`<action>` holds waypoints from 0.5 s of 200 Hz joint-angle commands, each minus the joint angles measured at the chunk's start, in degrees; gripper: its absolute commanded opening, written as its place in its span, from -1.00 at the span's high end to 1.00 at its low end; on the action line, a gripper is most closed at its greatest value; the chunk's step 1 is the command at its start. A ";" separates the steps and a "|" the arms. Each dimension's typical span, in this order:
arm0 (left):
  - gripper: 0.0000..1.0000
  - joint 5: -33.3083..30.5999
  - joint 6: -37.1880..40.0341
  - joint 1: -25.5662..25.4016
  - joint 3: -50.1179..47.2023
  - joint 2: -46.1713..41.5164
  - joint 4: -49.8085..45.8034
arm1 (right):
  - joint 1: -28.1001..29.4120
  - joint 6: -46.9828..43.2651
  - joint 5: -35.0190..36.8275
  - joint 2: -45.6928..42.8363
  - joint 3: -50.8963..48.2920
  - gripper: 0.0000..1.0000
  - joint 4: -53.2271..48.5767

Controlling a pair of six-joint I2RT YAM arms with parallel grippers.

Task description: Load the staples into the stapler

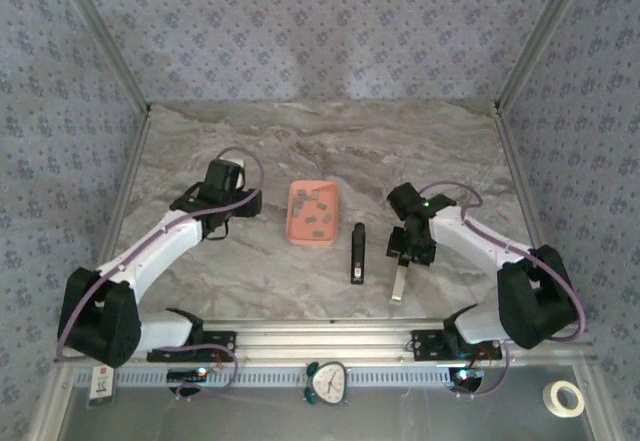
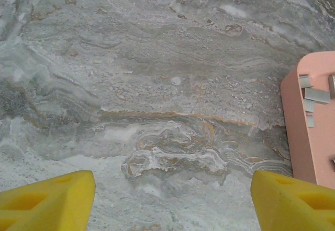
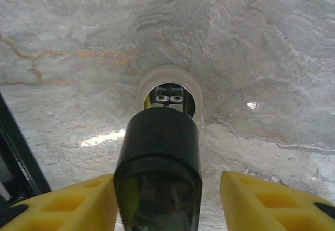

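Note:
The stapler (image 3: 159,152) has a black upper part raised over a pale, rounded base end (image 3: 168,76). In the top view its silvery strip (image 1: 399,283) points toward the near edge. My right gripper (image 3: 167,189) (image 1: 410,251) straddles the black part: the left finger (image 3: 78,199) touches it and the right finger (image 3: 261,199) stands off with a gap. Several small grey staples (image 1: 313,211) (image 2: 315,95) lie in the salmon-pink tray (image 1: 296,229) (image 2: 301,136). My left gripper (image 2: 170,189) (image 1: 213,223) hovers open over bare marble, left of the tray.
A long black stapler-like bar (image 1: 357,253) (image 3: 18,142) lies just left of my right gripper. A small clock (image 1: 327,381), a tape roll (image 1: 567,397) and a label card (image 1: 101,385) sit below the near rail. Metal frame posts and patterned walls bound the table.

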 commanded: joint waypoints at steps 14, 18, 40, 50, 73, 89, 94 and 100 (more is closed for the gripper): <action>-0.56 0.89 -0.75 -0.50 1.67 0.57 0.42 | 0.11 1.16 -0.46 0.73 -0.93 0.12 0.75; -0.56 0.89 -0.78 -0.59 1.67 0.57 0.43 | 0.10 1.11 -0.34 0.72 -0.99 0.16 0.77; -0.56 0.92 -0.75 -0.59 1.80 0.44 0.19 | 0.08 0.76 0.69 0.26 -0.61 0.40 0.22; -0.56 0.90 -0.75 -0.58 1.96 0.18 -0.05 | 0.12 0.06 1.63 -0.44 -0.07 0.49 -0.56; -0.56 2.29 1.41 -0.59 2.58 -0.86 0.01 | 0.16 -2.71 2.94 -4.17 1.67 0.66 -2.57; -0.57 7.99 5.54 -0.40 3.28 -1.81 0.85 | 0.16 -7.52 3.76 -7.96 3.17 0.72 -2.12; -0.58 10.47 7.10 -0.37 3.58 -2.11 1.22 | 0.21 -9.44 3.73 -9.23 3.59 0.73 -1.45; -0.58 13.29 8.68 -0.42 3.97 -2.52 1.45 | 0.17 -12.00 3.09 -10.67 4.07 0.74 -0.43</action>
